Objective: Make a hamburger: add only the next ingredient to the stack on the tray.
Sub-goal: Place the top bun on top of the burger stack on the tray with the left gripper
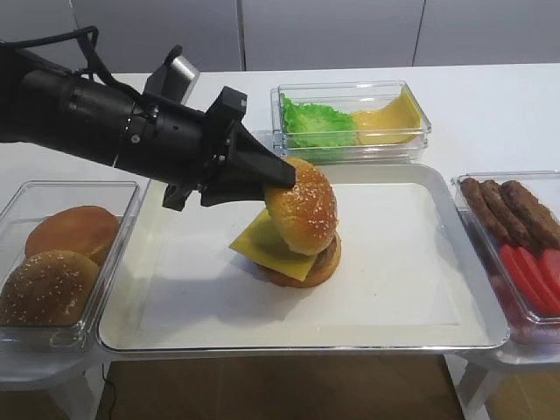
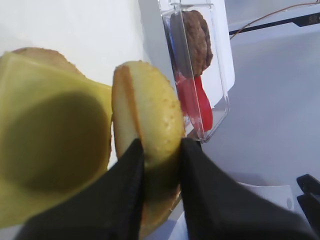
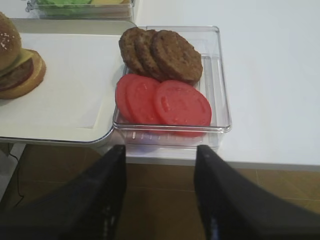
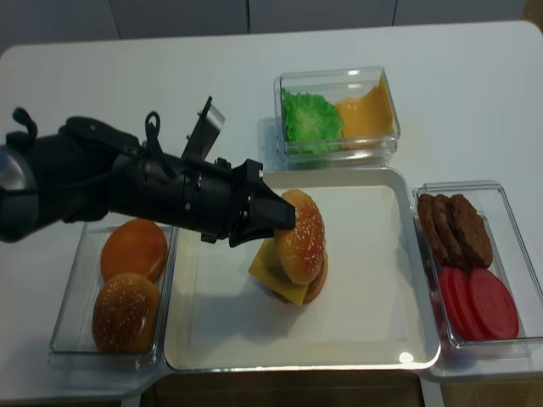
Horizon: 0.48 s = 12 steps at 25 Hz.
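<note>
While left fingers [image 2: 160, 175] pinch bun top [image 1: 302, 206] on edge, stack [image 1: 293, 258] just below on tray [image 1: 420, 262], right fingers [image 3: 160, 200] mostly open, nothing between.

I cannot see if the bun top [image 1: 302, 206] touches the cheese [image 1: 262, 245]; the patty [image 1: 328, 258] is mostly hidden (left wrist view is blurred there).

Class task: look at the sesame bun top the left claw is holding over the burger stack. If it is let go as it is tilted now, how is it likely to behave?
The sesame bun top is tipped nearly on edge in the left claw, so it would probably flop or roll rather than land flat. Its rounded dome suggests it could rock. The cheese slice beneath looks smooth, so it may slide.
</note>
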Each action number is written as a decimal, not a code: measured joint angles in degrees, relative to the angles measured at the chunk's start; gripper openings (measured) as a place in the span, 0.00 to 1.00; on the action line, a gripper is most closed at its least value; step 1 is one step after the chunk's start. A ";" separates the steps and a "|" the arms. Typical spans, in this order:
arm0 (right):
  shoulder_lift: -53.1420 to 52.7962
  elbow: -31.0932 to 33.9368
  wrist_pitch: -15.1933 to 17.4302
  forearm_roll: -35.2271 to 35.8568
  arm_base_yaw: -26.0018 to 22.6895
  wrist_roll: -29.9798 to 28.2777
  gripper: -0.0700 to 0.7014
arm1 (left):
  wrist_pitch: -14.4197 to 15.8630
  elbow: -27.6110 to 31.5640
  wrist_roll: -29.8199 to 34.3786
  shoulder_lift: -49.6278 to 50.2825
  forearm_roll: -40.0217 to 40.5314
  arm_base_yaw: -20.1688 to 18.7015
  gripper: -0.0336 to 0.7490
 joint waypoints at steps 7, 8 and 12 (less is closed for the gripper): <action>0.00 0.00 0.00 0.00 0.00 0.00 0.55 | 0.11 0.00 1.69 0.04 -0.55 0.00 0.24; 0.00 0.00 0.00 0.00 0.00 0.00 0.55 | 0.11 0.00 1.77 0.04 -0.67 0.00 0.24; 0.00 0.00 0.00 0.00 0.00 0.00 0.55 | -0.08 0.00 2.00 0.04 -0.81 0.00 0.24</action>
